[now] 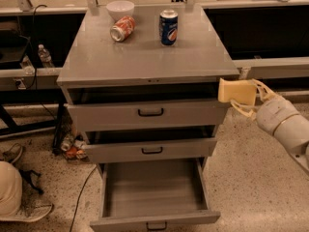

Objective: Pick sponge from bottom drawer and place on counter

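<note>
My gripper [241, 94] is to the right of the cabinet, just below the level of the counter [145, 57], shut on the pale yellow sponge [235, 91]. The sponge sits beside the counter's right front corner, off the cabinet. The bottom drawer [153, 217] is pulled wide open below and its inside shows nothing in it. The two shallower drawers above it stand slightly open.
On the far part of the counter stand a white bowl [120, 7], an orange can lying on its side [122, 28] and an upright blue can [168, 27]. Bottles stand on a ledge and rubbish lies on the floor left of the cabinet. A shoe [12, 190] is at bottom left.
</note>
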Controlling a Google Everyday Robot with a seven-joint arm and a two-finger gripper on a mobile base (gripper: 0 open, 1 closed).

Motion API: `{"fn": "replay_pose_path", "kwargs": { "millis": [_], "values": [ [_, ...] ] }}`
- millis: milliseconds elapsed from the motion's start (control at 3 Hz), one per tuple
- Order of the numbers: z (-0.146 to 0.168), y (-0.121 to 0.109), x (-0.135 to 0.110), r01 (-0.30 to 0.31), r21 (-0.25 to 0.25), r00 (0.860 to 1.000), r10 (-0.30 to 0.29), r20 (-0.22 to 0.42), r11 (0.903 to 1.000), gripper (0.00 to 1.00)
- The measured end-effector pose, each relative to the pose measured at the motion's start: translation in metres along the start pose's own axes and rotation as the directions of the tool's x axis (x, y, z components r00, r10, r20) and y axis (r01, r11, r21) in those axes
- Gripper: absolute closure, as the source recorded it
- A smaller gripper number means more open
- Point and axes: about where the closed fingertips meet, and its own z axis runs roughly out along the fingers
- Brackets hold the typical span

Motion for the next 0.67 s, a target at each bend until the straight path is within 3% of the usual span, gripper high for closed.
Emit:
{"fn": "replay_pose_path", "kwargs": {
  "millis": [333,667],
  "values": [
    [0.008,-0.0158,-0.0435,0.004,-0.011,0.995,-0.003,0.099,0.9999,1.0],
    [0.0081,-0.0154,-0.0439,0.004,-0.012,0.995,-0.002,0.1,0.9999,1.0]
  ]
}}
